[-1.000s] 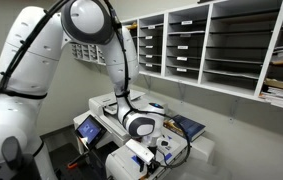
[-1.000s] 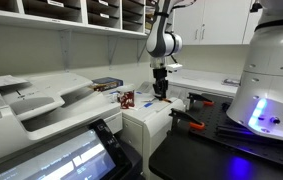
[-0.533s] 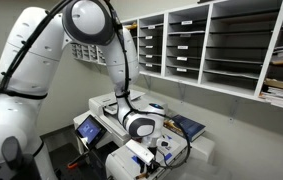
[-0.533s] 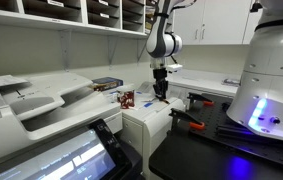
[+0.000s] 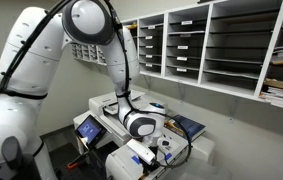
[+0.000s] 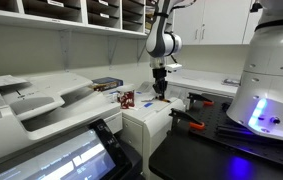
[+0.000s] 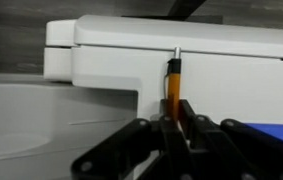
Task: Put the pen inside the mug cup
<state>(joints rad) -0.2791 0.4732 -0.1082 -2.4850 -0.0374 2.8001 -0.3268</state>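
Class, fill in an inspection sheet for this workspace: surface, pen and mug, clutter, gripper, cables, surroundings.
Surface: white machine top below the gripper, bare where it shows.
Pen: the orange-bodied pen is lying roughly flat between the gripper's fingers, with its pale tip pointing away from the wrist camera.
Mug cup: the dark red mug cup stands upright to one side of the gripper, not touching it. The pen is not yet inside.
Clutter: a blue book lies flat beyond the gripper.
Gripper: gripper shut on the pen.
Cables: a black cable runs along the arm.
Surroundings: wall shelves with paper slots, and a large printer.
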